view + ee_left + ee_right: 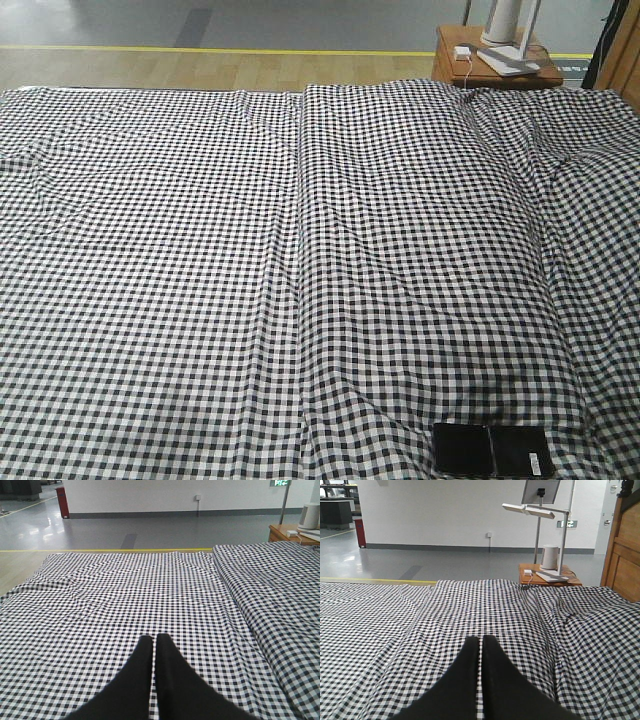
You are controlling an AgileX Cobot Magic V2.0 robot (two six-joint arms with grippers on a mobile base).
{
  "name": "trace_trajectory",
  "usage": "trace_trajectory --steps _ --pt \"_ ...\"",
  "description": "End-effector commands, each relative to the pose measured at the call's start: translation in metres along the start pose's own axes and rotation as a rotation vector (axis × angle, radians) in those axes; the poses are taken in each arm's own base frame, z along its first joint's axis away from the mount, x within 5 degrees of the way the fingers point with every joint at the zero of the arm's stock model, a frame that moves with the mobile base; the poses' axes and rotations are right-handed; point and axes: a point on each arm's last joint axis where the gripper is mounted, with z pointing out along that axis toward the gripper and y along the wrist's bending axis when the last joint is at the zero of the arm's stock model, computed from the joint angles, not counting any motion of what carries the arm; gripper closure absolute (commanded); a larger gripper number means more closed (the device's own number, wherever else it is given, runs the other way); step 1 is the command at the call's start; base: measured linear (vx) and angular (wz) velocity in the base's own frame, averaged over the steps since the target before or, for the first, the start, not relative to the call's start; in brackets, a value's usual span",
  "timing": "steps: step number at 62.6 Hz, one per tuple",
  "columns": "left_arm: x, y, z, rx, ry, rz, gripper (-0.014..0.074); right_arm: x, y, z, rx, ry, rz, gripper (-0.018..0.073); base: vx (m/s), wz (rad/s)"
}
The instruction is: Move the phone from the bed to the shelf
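The phone (492, 450) lay flat on the bed (200, 300), at the near edge of the gingham sheet toward the right, just below a raised fold of the cover. The left pincer (154, 641) hung over the sheet with its two dark fingers pressed together and nothing between them, and the right pincer (481, 641) was likewise closed tight and empty

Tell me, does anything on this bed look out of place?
Only the black phone, lying flat near the front right edge of the bed, with a line across its middle like a fold. The checked sheet is wrinkled, with a ridge down the centre.
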Motion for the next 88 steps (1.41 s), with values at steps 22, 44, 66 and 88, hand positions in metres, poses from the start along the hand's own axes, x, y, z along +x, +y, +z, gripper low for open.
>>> trace_trajectory --steps 22,44,66,88 --pt "-0.0043 0.0002 -0.0003 -0.003 -0.071 -0.009 0.0595 -0.0034 -0.001 -0.0005 0.014 -0.07 -0.014 0.0564 0.0 0.0" --pt "-0.0043 0.0002 -0.0003 -0.003 -0.071 -0.009 0.0595 -0.0034 -0.001 -0.0005 0.014 -0.07 -0.014 0.0564 0.0 0.0" --pt "-0.0043 0.0002 -0.0003 -0.003 -0.071 -0.009 0.0595 -0.0035 -0.0011 -0.0005 0.014 -0.071 -0.014 0.0564 0.0 0.0" --pt "-0.0043 0.0002 -0.0003 -0.003 -0.071 -0.009 0.0595 -0.013 -0.0022 -0.0017 0.028 -0.173 -0.015 0.0564 0.0 0.0"
